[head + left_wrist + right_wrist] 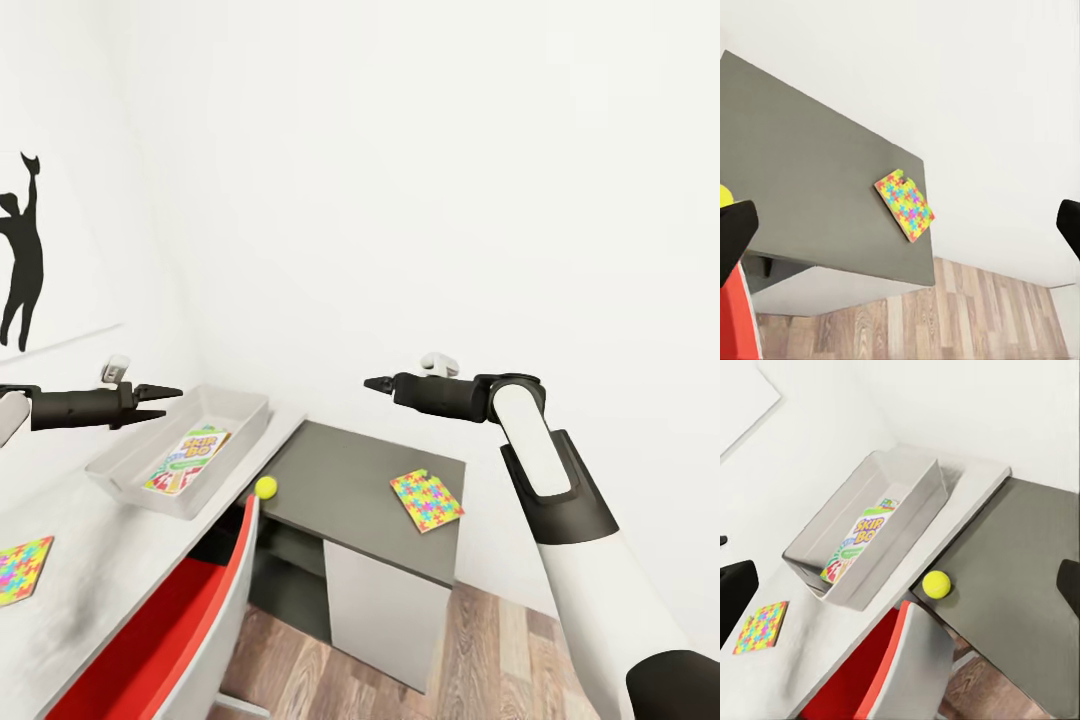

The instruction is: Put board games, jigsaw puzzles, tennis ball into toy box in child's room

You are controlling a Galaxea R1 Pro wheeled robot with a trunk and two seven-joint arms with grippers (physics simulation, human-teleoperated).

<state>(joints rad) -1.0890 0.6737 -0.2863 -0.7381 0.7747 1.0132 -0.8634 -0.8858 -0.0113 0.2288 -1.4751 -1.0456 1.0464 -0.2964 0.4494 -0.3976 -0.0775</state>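
Above the near rim of the tray (pixel 120 470), the left claw (pixel 168 400) hangs with its fingers apart and empty; the right claw (pixel 378 384), also apart and empty, hovers over the dark cabinet (pixel 350 480). At least two games already lie in the tray on the worktop (pixel 90 570). The ball (pixel 266 487) sits at the cabinet's edge near the red chair (pixel 170 630); a glancing touch could roll it to the floor. Both puzzles (pixel 426 500) (pixel 22 570) lie flat, so the fingers may slide over them and fail to grip.
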